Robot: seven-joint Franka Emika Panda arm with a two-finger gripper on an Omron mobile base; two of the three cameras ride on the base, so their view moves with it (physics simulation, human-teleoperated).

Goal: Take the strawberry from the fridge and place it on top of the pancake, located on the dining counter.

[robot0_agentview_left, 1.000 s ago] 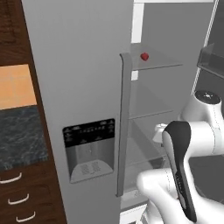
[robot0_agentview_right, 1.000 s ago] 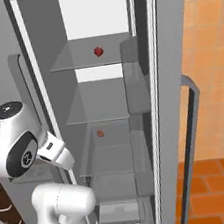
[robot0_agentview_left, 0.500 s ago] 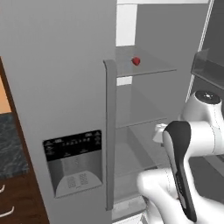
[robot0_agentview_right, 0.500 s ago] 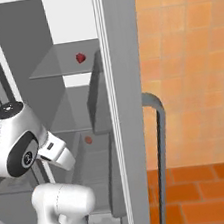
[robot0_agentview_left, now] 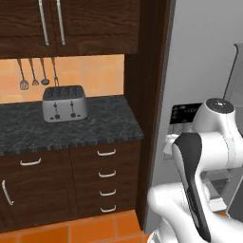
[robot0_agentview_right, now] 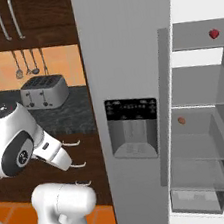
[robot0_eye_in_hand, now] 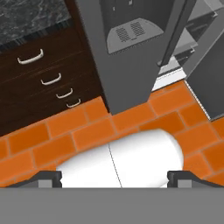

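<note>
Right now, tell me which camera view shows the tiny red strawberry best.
The right base view: the tiny red strawberry sits in plain sight on an upper glass shelf of the open light-grey fridge. The left base view and hand view catch parts of the fridge, with no berry to make out.

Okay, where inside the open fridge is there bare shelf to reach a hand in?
The upper glass shelf is bare left of the small red strawberry. The shelf below looks empty. Lower, a small orange-brown item sits at the left.
</note>
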